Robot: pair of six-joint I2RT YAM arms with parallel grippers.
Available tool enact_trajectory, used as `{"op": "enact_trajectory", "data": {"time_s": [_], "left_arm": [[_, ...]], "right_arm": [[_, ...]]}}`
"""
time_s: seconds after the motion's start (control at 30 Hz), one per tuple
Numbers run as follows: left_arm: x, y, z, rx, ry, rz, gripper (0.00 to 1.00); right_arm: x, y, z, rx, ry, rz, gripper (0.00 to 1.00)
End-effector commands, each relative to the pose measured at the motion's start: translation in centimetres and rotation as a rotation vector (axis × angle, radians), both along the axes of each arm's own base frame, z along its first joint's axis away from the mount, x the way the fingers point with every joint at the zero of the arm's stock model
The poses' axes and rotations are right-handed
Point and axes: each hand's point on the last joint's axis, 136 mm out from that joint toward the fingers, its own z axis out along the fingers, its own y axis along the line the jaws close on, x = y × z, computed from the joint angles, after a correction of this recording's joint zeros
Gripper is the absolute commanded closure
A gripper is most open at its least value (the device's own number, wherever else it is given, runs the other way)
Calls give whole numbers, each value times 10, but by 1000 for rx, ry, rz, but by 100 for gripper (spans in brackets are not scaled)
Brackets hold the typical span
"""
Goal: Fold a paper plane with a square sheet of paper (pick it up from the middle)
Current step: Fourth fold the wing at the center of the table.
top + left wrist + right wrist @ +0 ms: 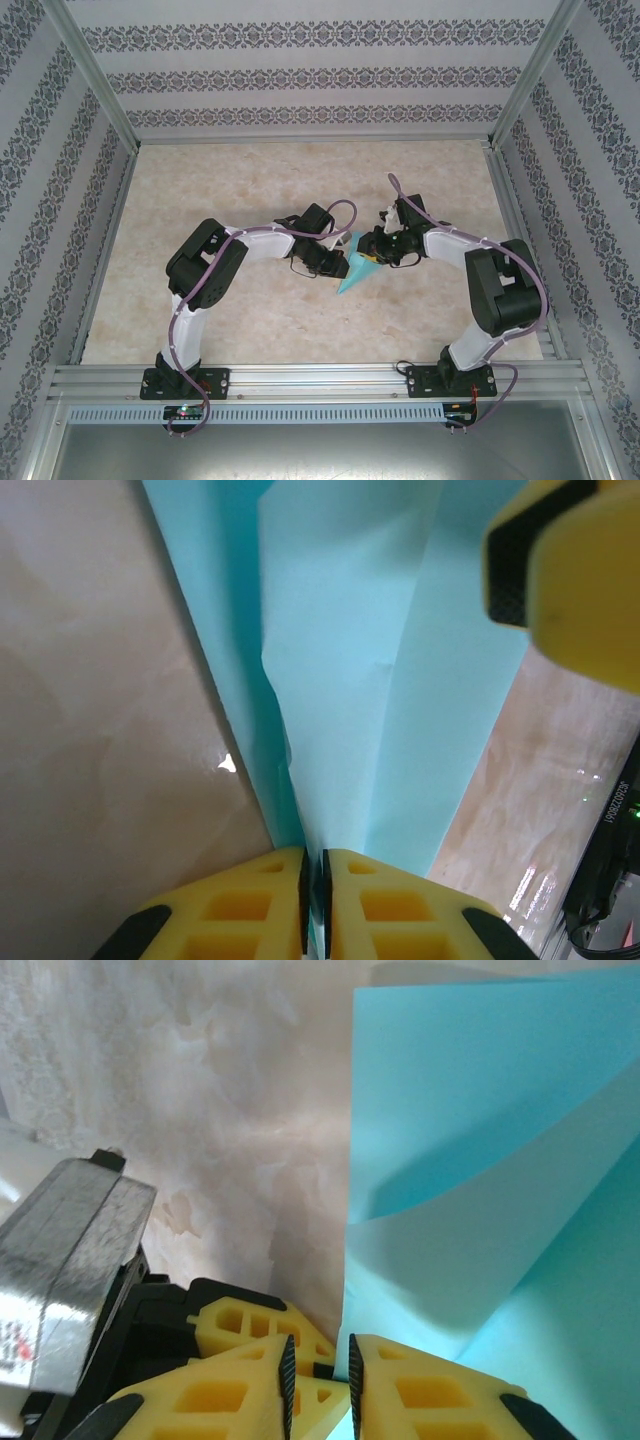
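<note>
The light turquoise sheet of paper (350, 275) is folded along a centre crease into a narrow wedge, its point toward the near edge, and is held above the table's middle. My left gripper (343, 262) is shut on the crease. In the left wrist view its jaws (316, 865) pinch the paper (350, 630), whose layers fan out beyond them. My right gripper (369, 258) faces it from the right. In the right wrist view its jaws (321, 1355) stand a narrow gap apart, and the paper (480, 1160) edge runs down beside the right pad.
The marbled beige tabletop (250, 310) lies under both arms, framed by aluminium rails (320, 378) and patterned walls. A right finger (570, 570) shows in the left wrist view. The left gripper's yellow fingers (250, 1325) sit just behind the right jaws.
</note>
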Motion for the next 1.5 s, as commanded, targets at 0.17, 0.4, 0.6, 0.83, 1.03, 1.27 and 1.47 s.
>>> {"op": "enact_trajectory", "data": {"time_s": [0.17, 0.4, 0.6, 0.83, 1.03, 1.27, 1.47], "left_arm": [[-16, 11, -20, 68, 16, -25, 84], [-20, 13, -21, 71, 18, -34, 83], [-21, 13, -21, 70, 18, -40, 82], [-20, 13, -17, 66, 10, -42, 79], [-20, 14, -7, 65, -3, -43, 77], [-18, 16, 1, 82, -20, -44, 73], [-8, 15, 20, 77, -64, -25, 69]], "right_arm": [[14, 7, -9, -1, -3, 19, 80], [14, 17, -20, 10, 12, 39, 82], [13, 23, -26, 13, 26, 57, 83], [10, 24, -39, -3, 52, 64, 85], [7, 22, -48, -22, 70, 75, 86], [1, 22, -52, -43, 78, 106, 88], [-4, 21, -53, -50, 81, 115, 89]]}}
